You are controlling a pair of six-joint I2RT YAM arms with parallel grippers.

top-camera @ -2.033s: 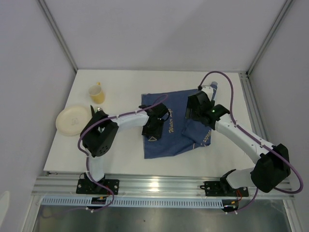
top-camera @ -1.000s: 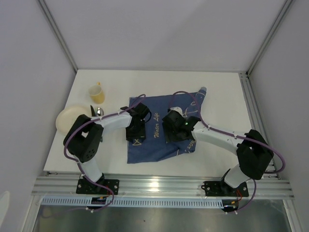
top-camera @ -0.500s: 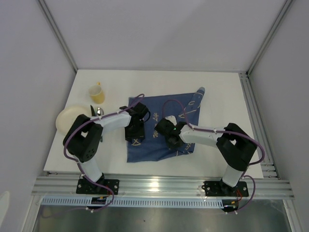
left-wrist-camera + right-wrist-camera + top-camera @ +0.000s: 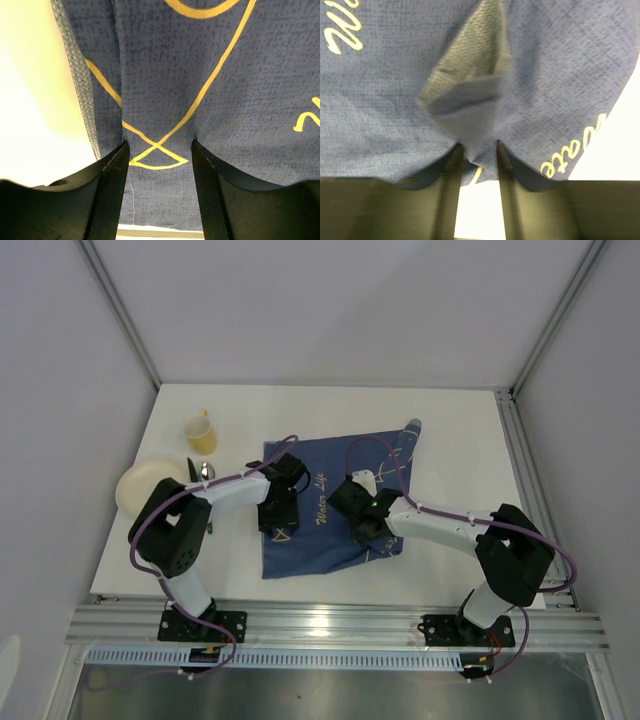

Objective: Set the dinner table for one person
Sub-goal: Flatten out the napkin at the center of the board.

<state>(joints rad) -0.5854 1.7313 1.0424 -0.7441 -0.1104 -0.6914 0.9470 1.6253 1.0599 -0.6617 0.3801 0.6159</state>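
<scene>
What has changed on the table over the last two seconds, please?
The dark blue cloth with pale line drawings slid left across the flat white tabletop, the left tool moving with it. The right tool swung from the cloth's far right corner in toward its middle, where its parted fingers are at a raised fold. The small yellow cup and round cream plate stayed put.

Both arms reach inward toward centre.
- left arm (image 4: 225,488): elbow folded back by its base, forearm running right, wrist pitched down.
- left gripper (image 4: 157,150): 2 fingers spread wide, tips low.
- right arm (image 4: 440,525): forearm stretched left, low.
- right gripper (image 4: 476,150): fingers nearly together, open at a cloth (image 4: 465,112) fold.
</scene>
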